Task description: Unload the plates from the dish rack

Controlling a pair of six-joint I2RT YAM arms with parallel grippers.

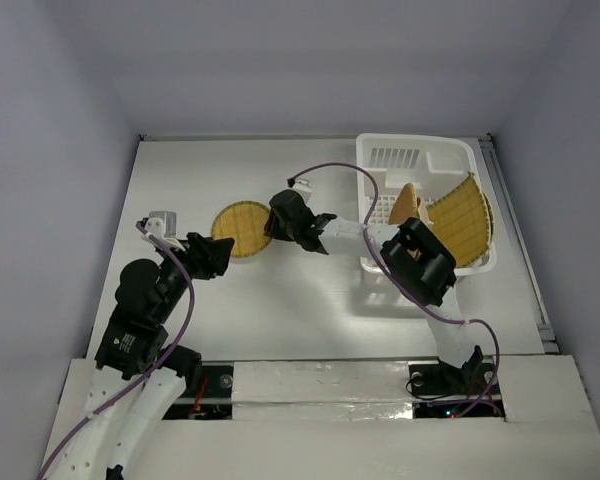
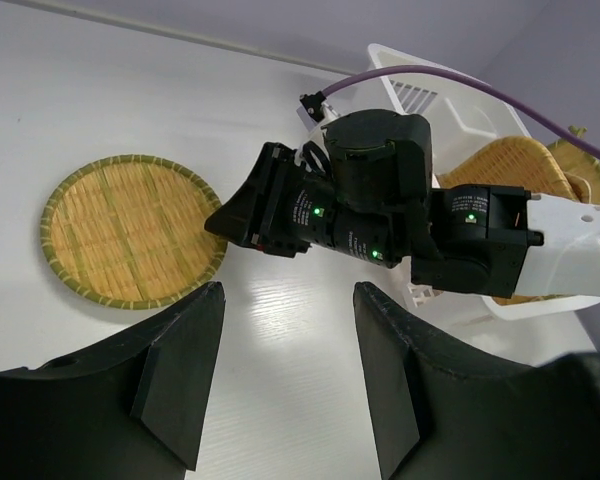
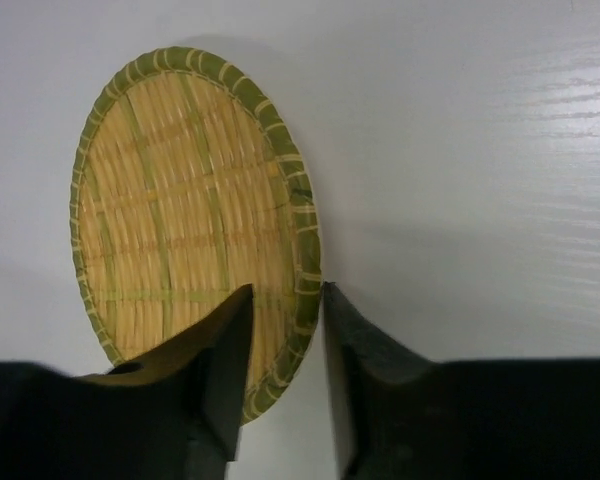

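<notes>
Dish rack (image 1: pixel 420 141) holding large plate (image 1: pixel 466 220) and smaller plate (image 1: pixel 408 199) leaning, round plate (image 1: pixel 240 228) flat on counter (image 1: pixel 280 305) — right claw (image 3: pixel 287 295) narrowly parted over its rim, left claw (image 2: pixel 289 296) open

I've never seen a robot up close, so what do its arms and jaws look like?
Both the left arm and right arm mix white links with bulky black joints. A purple cable trails along each. The jaws are plain black wedges; small green lights glow on the right wrist.

Round plate (image 3: pixel 180 200) tan woven, green rim; dish rack (image 1: pixel 395 157) white.
</notes>
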